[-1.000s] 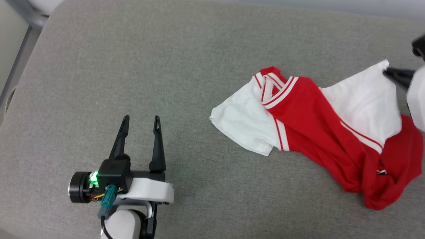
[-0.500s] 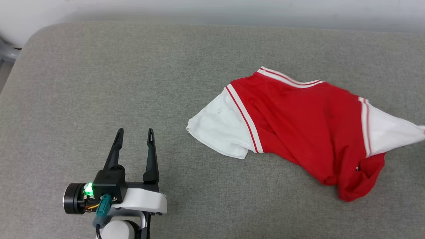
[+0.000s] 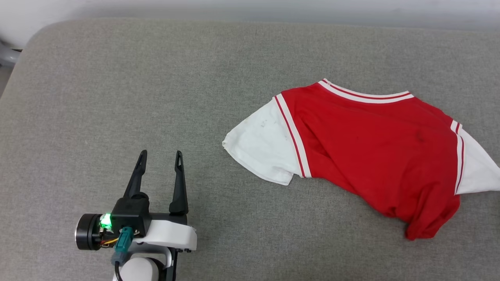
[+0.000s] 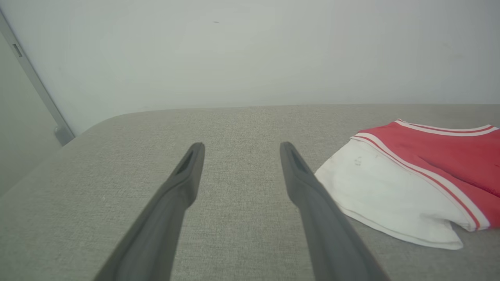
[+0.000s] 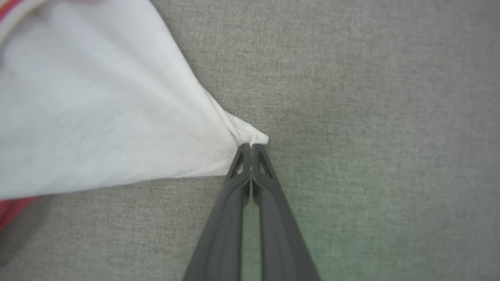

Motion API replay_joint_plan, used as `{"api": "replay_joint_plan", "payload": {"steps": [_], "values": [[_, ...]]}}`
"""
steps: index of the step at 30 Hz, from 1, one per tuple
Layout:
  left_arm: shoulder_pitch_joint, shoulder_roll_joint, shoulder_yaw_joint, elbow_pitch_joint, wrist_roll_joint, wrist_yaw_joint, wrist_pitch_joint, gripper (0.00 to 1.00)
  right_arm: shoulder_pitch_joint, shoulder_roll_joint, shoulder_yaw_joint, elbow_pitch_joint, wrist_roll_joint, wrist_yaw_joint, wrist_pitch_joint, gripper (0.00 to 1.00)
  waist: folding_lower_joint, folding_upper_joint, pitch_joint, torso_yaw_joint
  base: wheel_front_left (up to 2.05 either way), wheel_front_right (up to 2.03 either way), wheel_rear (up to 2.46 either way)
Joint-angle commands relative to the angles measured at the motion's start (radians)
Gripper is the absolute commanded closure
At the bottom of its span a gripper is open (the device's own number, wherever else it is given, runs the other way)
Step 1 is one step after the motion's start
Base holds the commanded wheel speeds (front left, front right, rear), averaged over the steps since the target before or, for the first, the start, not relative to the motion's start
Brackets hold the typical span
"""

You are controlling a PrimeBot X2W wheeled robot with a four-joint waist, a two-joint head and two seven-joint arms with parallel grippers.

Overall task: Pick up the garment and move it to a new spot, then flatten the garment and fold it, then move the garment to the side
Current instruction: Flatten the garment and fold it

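Observation:
The garment (image 3: 371, 148), a red shirt with white sleeves and striped trim, lies spread on the grey cushion at the right of the head view, plain red side up. Its far sleeve runs off the right edge. My right gripper (image 5: 251, 146) is shut on the tip of that white sleeve (image 5: 97, 117), which is pulled taut to a point. My left gripper (image 3: 160, 156) stands open at the lower left, empty, well to the left of the near white sleeve (image 3: 261, 150). In the left wrist view the garment (image 4: 429, 168) lies to the right of the fingers (image 4: 183, 183).
The grey padded surface (image 3: 156, 78) stretches wide, with its rounded back-left corner (image 3: 35, 35) near a pale wall (image 4: 250, 50). A grey frame post (image 4: 35, 86) stands at the left beyond the cushion.
The garment has been drawn out to the right and now lies flatter, collar to the back. The head view has shifted. The left gripper has stayed open and still.

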Motion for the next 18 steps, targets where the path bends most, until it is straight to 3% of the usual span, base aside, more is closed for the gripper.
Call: {"api": "replay_joint_plan", "payload": {"steps": [1, 7, 12, 18], "values": [[-0.007, -0.001, 0.007, 0.001, 0.008, -0.006, -0.003, 0.00, 0.027, 0.033, 0.007, 0.005, -0.008, -0.001, -0.024, 0.00, 0.0000, 0.0000, -0.009, -0.001, 0.00, 0.00, 0.00], [-0.014, 0.016, 0.029, 0.003, 0.016, -0.026, -0.003, 0.00, -0.006, 0.035, -0.041, 0.035, -0.064, -0.001, -0.256, 0.00, 0.0000, 0.0000, -0.067, -0.020, 0.00, 0.00, 0.00], [-0.032, 0.037, 0.051, 0.002, 0.007, -0.058, -0.003, 0.00, -0.033, 0.075, -0.111, 0.042, -0.151, -0.001, -0.326, 0.00, 0.0000, 0.0000, -0.101, -0.059, 0.00, 0.00, 0.00], [-0.123, 0.087, 0.061, 0.048, -0.008, -0.135, -0.003, 0.00, 0.037, 0.137, -0.409, -0.085, -0.374, -0.001, -0.327, 0.00, 0.0000, 0.0000, -0.117, -0.099, 0.00, 0.00, 0.00]]}}
